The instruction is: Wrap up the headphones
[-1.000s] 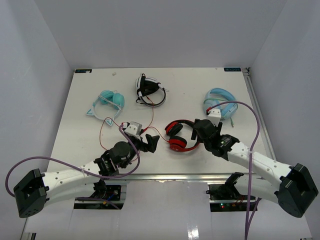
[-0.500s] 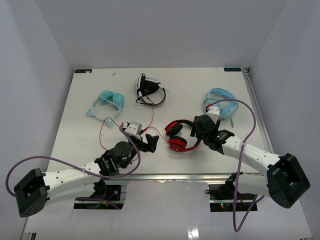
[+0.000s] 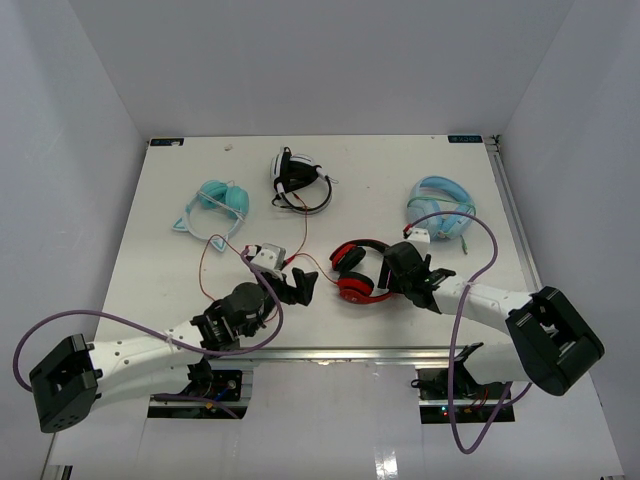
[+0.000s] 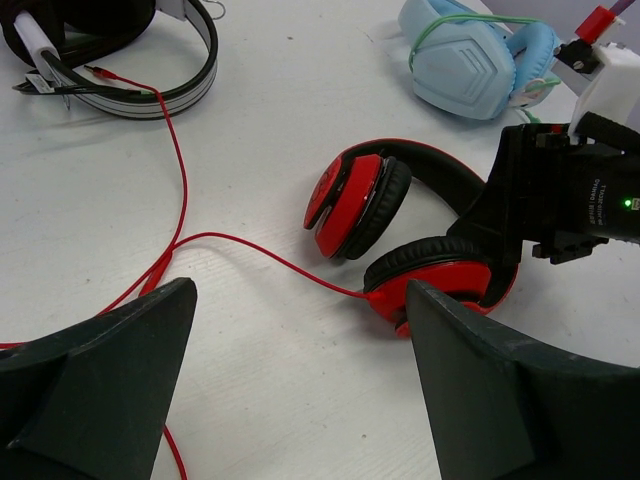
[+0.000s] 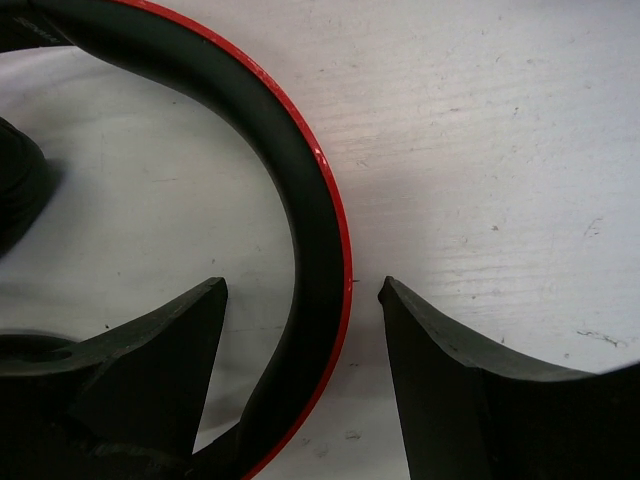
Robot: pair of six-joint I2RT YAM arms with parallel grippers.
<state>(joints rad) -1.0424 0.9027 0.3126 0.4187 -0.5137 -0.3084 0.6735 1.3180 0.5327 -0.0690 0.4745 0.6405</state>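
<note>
Fig.: grasp step. R gripper unclenched, jaws straddling headband of headphones, front-centre on table. L gripper spread, empty, over cable. Next: clamp band; L takes cable.

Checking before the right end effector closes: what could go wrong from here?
1. The right end effector straddles the headband of the red over-ear headphones with black ear pads off-centre; closing may twist or drag them.
2. Their thin red cable trails toward the black-and-white headphones and could snag there.
</note>
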